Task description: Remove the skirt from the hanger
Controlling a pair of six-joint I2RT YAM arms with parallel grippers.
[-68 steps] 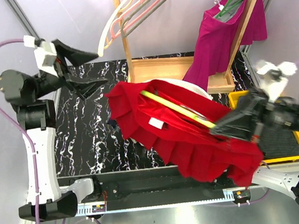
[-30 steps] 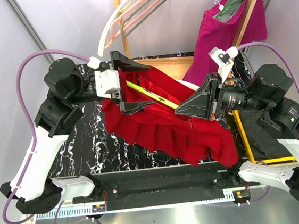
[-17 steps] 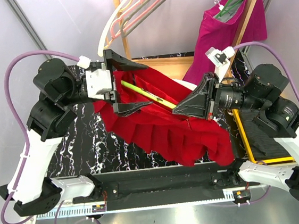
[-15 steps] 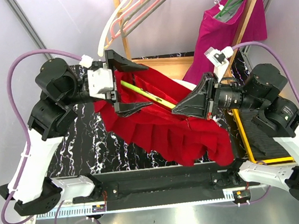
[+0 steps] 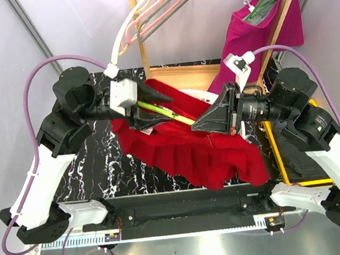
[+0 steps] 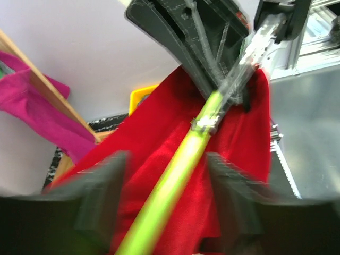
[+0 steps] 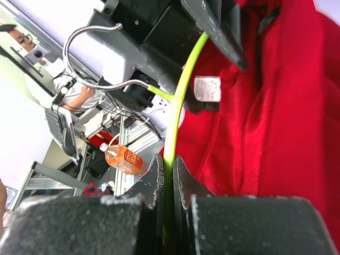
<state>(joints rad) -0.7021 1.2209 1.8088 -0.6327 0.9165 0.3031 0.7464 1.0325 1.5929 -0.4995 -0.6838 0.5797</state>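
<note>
So the left claw (image 5: pixel 158 108) sits half-wide astride the green hanger (image 5: pixel 180 118), pads clear of the bar. The red skirt (image 5: pixel 191 155) hangs on it, up over the middle of the worktop (image 5: pixel 95 166), hem drooping toward the front edge. The right claw (image 5: pixel 199 124) is clamped tight on the bar. Risk imo: the left one pinches cloth along with the bar, so the skirt won't slide off. The yellow bin (image 5: pixel 275 153) at the right edge is mostly hidden, so I can't tell what's inside.
</note>
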